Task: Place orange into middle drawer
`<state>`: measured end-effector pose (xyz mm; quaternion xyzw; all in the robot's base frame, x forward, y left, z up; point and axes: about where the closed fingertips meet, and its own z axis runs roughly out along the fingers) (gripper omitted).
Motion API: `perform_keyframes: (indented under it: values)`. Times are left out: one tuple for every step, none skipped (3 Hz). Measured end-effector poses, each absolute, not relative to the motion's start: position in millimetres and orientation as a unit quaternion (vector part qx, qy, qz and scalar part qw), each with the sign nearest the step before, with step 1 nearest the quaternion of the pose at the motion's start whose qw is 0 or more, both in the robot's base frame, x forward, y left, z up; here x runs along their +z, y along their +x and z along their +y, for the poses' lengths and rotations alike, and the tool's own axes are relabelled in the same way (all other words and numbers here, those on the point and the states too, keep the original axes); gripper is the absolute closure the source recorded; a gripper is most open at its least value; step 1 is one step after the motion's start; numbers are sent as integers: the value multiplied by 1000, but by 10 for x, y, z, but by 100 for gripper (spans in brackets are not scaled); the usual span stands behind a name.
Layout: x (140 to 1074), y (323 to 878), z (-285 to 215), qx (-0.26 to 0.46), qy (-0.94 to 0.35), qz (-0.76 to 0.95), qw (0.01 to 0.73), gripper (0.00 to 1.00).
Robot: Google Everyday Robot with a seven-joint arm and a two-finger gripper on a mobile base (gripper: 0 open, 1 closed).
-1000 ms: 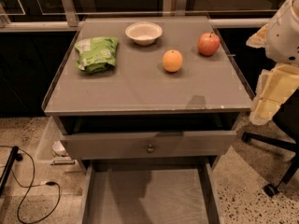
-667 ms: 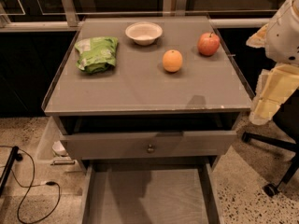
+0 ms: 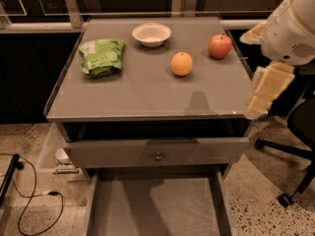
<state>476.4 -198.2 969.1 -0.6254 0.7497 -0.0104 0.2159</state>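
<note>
Still no change to note: leaves the orange [image 3: 181, 64] on the tabletop [image 3: 147, 95] near the apple [image 3: 220, 46], the middle drawer [image 3: 155, 205] open below, the gripper [image 3: 268, 90] off the tabletop's right edge, its jaws open, the pickup not begun.

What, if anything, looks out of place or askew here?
Nothing spilled or damaged. The orange, apple, bowl and green bag sit on the counter; the knobbed drawer is slightly ajar above the open middle drawer. The gripper hangs off the counter's right edge.
</note>
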Motion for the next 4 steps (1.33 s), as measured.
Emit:
perform_keyframes:
  values:
    - [9497,5106,-1901,13,-634,727,263,0]
    - [9231,5501,-1858,61,-633,708,307,0]
    - [9234,5500,-1857,60,-633,708,307,0]
    - [9176,5561,-1830,68,-626,707,321,0]
